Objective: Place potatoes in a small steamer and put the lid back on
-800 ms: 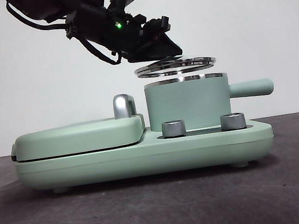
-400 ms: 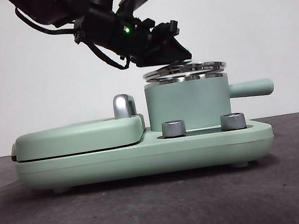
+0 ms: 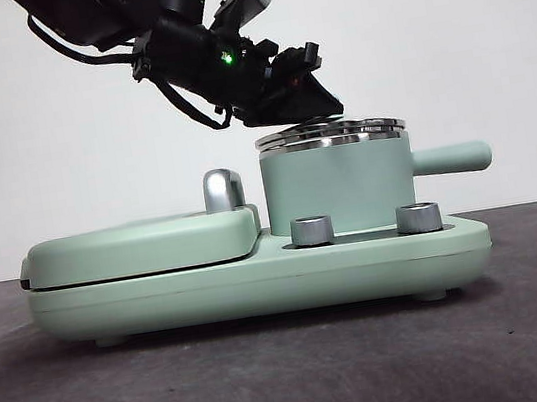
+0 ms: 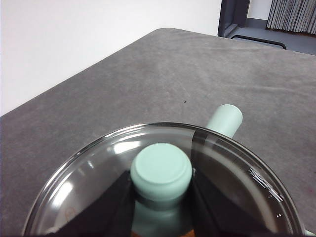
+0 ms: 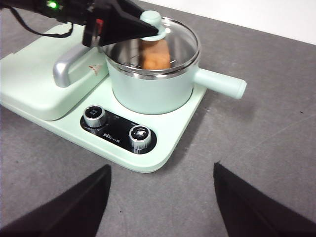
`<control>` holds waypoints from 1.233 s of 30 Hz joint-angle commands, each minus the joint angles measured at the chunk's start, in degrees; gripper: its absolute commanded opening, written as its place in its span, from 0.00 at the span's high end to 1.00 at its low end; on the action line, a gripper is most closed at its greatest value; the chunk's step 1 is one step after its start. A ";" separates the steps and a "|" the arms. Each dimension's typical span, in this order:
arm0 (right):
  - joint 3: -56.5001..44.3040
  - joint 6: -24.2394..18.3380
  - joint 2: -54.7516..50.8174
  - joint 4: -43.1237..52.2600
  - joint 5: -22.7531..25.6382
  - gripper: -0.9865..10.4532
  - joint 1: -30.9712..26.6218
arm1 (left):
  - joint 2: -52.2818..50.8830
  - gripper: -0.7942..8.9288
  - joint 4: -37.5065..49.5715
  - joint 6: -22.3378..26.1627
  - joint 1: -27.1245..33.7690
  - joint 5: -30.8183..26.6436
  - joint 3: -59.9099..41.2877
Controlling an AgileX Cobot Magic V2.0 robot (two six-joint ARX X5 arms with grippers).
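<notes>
The small steamer stands on the right half of the mint-green cooker base, its handle pointing right. The glass lid rests on its steel rim. My left gripper is shut on the lid's mint-green knob, one jaw on each side. In the right wrist view the potato shows orange-brown through the lid inside the steamer. My right gripper is open and empty, held back over the table short of the cooker.
The flat griddle cover with its chrome handle takes the left half of the base. Two steel dials sit on the base's front. Dark grey table lies around it.
My left gripper has lowered the lid from a little above the steamer, tilted, down onto its rim. The right arm has not visibly moved.
</notes>
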 commanded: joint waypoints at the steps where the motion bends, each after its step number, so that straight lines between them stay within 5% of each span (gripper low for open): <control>1: 0.15 0.44 0.33 0.68 0.13 0.63 0.35 | 1.16 0.90 0.98 0.24 -0.39 0.33 1.88; 23: 0.15 0.66 0.33 0.68 0.13 0.63 0.35 | 4.42 0.90 -0.26 0.13 -0.50 0.57 1.90; 31: 0.15 0.63 0.33 0.68 0.11 0.63 0.35 | 2.05 0.58 -0.70 -2.34 -0.44 0.55 1.90; 37: 0.15 0.61 0.33 0.68 0.11 0.63 0.35 | -2.27 0.56 -4.74 -3.21 -0.39 0.52 1.90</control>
